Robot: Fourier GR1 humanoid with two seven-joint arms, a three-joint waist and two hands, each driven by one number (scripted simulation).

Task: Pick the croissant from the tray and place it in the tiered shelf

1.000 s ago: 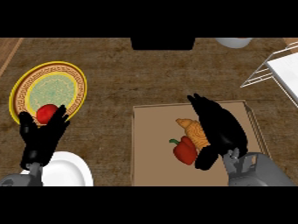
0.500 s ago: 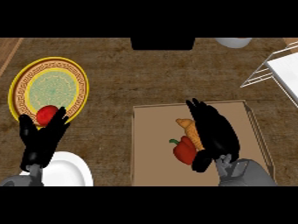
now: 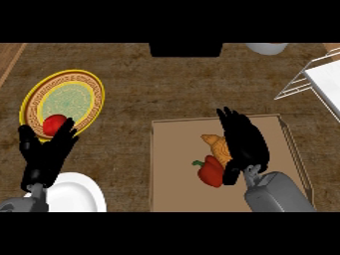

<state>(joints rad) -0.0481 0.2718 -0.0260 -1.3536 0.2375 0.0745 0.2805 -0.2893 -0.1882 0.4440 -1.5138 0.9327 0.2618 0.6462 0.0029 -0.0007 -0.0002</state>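
You're hovering your black right hand (image 3: 242,144), fingers straight and together, over the golden crescent croissant (image 3: 215,144) on the flat brown tray (image 3: 174,191); curl squarely around it.

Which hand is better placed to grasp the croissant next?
Right. The right hand hangs over the tray, fingers straight, partly covering the croissant; the shelf stands on that side too. The left hand rests open at the view's left, by the yellow plate.

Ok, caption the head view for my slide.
Right robot hand over the croissant on the tray, red pepper beside it.
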